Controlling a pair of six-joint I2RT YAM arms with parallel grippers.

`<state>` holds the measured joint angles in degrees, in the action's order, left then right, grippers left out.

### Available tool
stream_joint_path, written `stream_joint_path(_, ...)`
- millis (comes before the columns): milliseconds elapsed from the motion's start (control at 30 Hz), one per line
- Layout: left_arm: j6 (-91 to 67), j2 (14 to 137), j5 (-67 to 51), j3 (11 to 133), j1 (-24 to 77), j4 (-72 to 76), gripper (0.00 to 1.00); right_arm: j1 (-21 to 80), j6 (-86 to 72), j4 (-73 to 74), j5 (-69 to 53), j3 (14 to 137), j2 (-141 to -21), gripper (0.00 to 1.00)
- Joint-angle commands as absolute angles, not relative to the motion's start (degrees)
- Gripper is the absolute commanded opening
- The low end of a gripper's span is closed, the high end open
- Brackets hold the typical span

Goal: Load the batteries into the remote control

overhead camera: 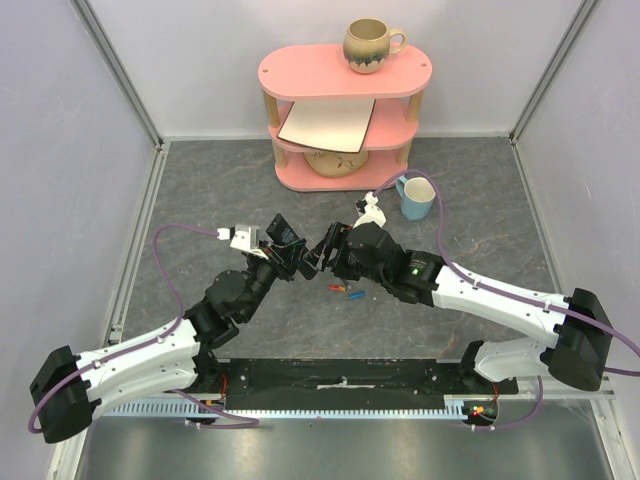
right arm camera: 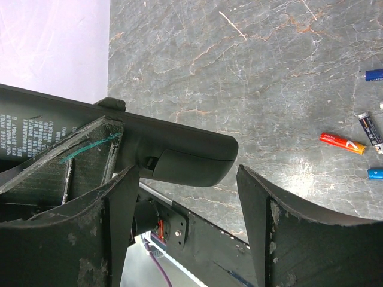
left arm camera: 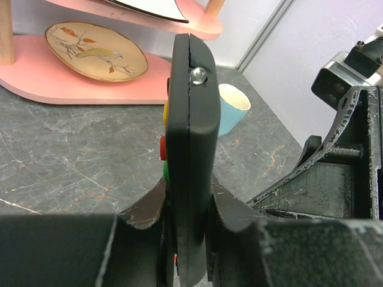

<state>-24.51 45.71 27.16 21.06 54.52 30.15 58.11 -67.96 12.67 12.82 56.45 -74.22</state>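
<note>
My left gripper (left arm camera: 188, 203) is shut on the black remote control (left arm camera: 191, 137) and holds it on edge above the table, its coloured buttons facing left. From above, the remote control (overhead camera: 283, 233) sits at the left gripper (overhead camera: 290, 250), with the right gripper (overhead camera: 322, 255) close beside it. The right gripper (right arm camera: 184, 173) is open. The rounded end of the remote control (right arm camera: 191, 158) lies between its fingers, close to the right finger. Several batteries lie loose on the table: a red-orange one (right arm camera: 342, 143), a dark one (right arm camera: 371, 128) and blue ones (right arm camera: 375, 173). They appear as a small cluster of batteries (overhead camera: 345, 291) from above.
A pink three-tier shelf (overhead camera: 340, 110) stands at the back with a brown mug (overhead camera: 370, 45) on top, a white board on the middle tier and a painted plate (left arm camera: 96, 51) below. A light blue cup (overhead camera: 415, 198) stands right of the shelf. Walls enclose three sides.
</note>
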Motion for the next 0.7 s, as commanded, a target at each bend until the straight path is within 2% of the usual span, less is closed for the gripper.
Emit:
stream_joint_path(0, -22.4, 44.8, 30.1, 23.7, 55.3, 33.7, 0.02, 58.0, -69.6, 11.1, 14.2, 57.0, -74.1, 0.74)
stream_joint_path(667, -20.9, 44.3, 29.6, 23.7, 56.5, 36.2, 0.02, 57.5, -72.2, 11.0, 14.9, 56.0, -75.3, 0.72)
